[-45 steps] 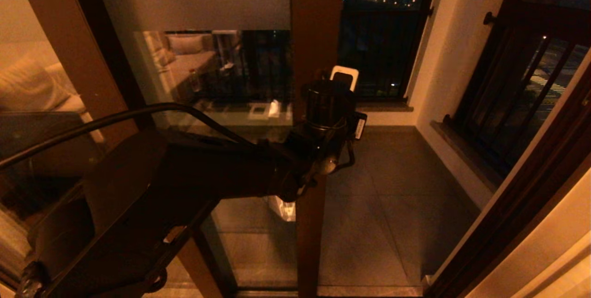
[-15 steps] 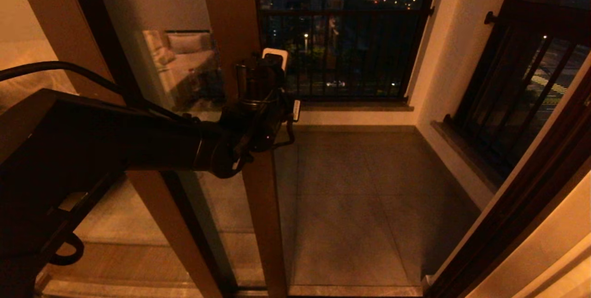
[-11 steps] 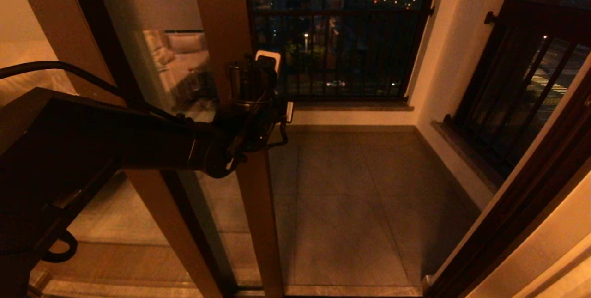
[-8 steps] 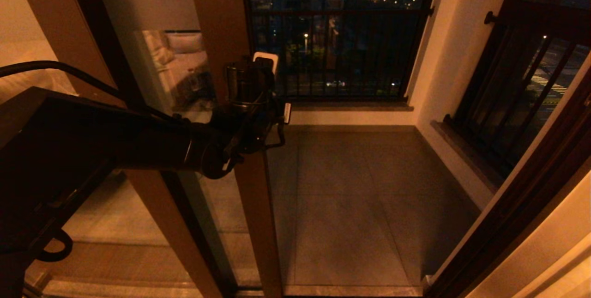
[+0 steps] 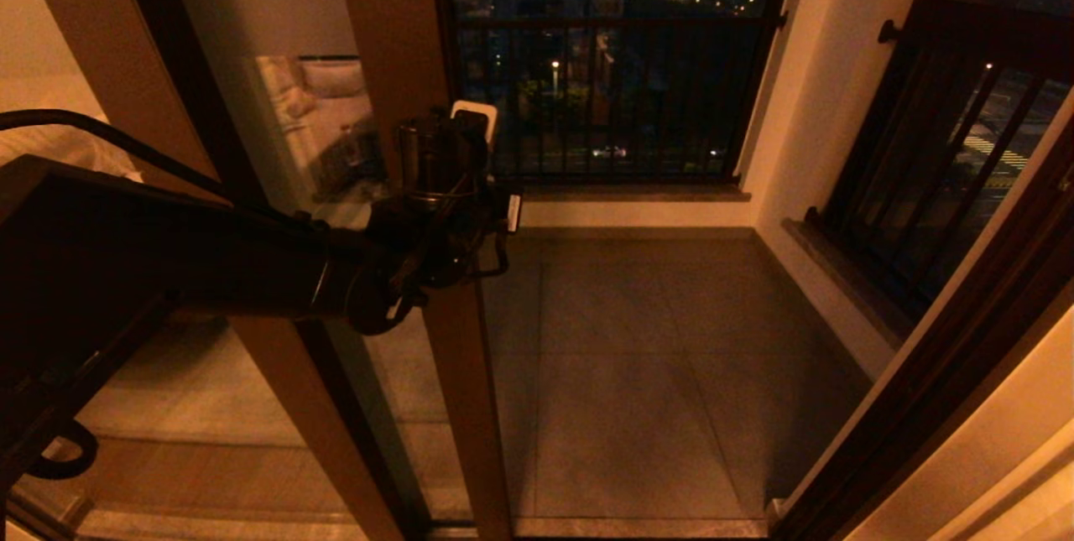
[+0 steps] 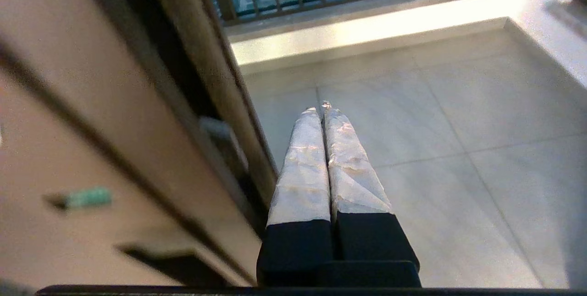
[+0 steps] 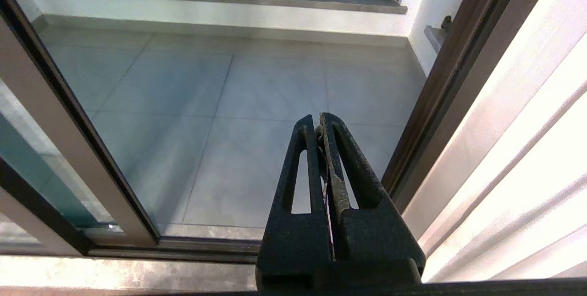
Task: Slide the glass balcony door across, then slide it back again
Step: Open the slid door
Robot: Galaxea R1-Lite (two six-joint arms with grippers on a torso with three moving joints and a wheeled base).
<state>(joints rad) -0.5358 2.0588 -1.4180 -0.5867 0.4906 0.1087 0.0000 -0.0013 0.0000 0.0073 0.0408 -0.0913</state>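
The glass balcony door (image 5: 457, 407) has a brown stile and a frosted band (image 5: 289, 13) near the top, and it stands left of the middle in the head view. My left arm (image 5: 252, 273) reaches across to that stile at mid height. In the left wrist view my left gripper (image 6: 320, 108) is shut with nothing in it, its taped fingers (image 6: 302, 167) lying right beside the door's edge (image 6: 215, 71). My right gripper (image 7: 318, 119) is shut and empty, low by the threshold, apart from the door's stile (image 7: 69, 149).
The grey tiled balcony floor (image 5: 654, 356) lies open beyond the doorway. Black-barred windows (image 5: 621, 80) close the far side and the right (image 5: 948, 155). A dark jamb (image 5: 940, 373) bounds the opening on the right, a wide brown post (image 5: 109, 63) on the left. The floor track (image 7: 183, 243) runs along the threshold.
The door has slid leftward with my left arm alongside its stile, widening the opening and uncovering more of the far barred window. The right gripper's view gives no earlier frame.
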